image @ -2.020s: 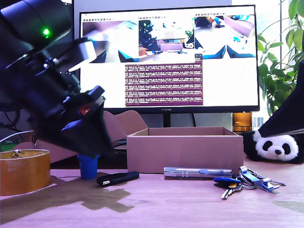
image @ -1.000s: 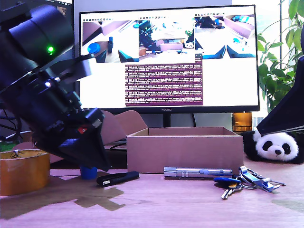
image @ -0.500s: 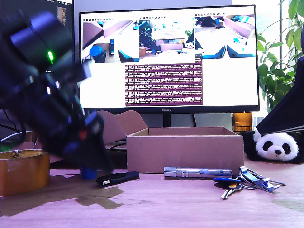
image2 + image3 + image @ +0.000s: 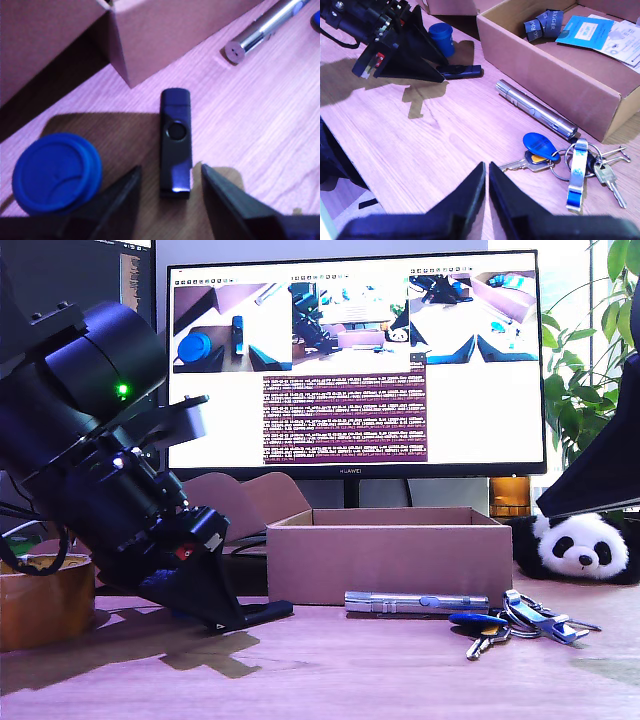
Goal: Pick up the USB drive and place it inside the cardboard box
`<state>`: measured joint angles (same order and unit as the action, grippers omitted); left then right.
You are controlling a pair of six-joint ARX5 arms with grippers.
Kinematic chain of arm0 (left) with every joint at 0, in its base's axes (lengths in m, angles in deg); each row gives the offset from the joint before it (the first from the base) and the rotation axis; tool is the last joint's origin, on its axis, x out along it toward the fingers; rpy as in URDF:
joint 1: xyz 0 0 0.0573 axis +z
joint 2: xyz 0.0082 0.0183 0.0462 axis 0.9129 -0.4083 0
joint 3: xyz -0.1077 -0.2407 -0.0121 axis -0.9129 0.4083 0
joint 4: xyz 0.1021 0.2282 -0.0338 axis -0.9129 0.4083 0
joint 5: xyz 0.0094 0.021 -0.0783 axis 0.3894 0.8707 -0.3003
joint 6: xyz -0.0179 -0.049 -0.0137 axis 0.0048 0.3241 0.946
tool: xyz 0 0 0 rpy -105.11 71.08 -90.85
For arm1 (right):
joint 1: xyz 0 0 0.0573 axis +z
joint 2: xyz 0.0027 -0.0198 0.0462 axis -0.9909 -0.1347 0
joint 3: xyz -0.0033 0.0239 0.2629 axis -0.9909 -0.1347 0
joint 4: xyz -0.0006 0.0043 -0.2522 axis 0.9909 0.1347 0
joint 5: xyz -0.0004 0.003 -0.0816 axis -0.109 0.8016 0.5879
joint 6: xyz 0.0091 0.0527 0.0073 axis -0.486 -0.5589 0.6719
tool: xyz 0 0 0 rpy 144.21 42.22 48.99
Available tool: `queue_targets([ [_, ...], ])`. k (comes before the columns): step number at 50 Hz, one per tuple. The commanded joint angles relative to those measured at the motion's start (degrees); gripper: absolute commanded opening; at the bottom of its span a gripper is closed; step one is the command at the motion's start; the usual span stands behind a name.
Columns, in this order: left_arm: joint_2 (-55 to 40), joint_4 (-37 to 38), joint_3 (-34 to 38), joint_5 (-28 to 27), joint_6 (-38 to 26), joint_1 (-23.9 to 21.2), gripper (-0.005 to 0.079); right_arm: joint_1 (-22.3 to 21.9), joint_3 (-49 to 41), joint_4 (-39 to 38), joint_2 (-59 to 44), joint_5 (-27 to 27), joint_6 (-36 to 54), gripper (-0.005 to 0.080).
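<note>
Black and glossy, the USB drive lies flat on the wooden table, just in front of the near left corner of the cardboard box in the exterior view, with a blue cup just beside it and a silver pen-like tube further toward the exterior view's right. Only the drive's tip shows in the exterior view, poking out from under my first gripper.

By my reading the step in hand is the approach to the grasp: my first gripper is low over the table with its fingers spread, one on each side of the drive's near end. They straddle it but do not appear to touch it, and they hold nothing. The next move calls for a short descent and a squeeze across the drive's narrow width, kept clear of the cup, then a lift over the box wall.

My second gripper hangs well apart above the table near a bunch of keys, its fingers pressed together with only a thin slit between them, empty.
</note>
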<state>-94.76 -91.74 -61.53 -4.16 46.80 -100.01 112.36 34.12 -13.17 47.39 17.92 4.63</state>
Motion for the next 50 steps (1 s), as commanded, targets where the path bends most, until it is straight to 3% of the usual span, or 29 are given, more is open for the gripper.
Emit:
queue_targets([
  [1,-1.29,-0.57,0.22,-0.11,-0.07,-0.44,0.0287,0.24,-0.20,-0.61,-0.24,0.02,0.13,-0.0013],
  [28,-1.29,-0.35,0.22,-0.28,-0.09,-0.57,0.0072,0.24,-0.20,-0.96,-0.24,0.02,0.11,-0.0013],
  [50,0.37,2.49,0.20,-3.10,-0.09,-0.59,0.0037,0.24,-0.20,-1.01,-0.24,0.00,0.11,-0.0013],
])
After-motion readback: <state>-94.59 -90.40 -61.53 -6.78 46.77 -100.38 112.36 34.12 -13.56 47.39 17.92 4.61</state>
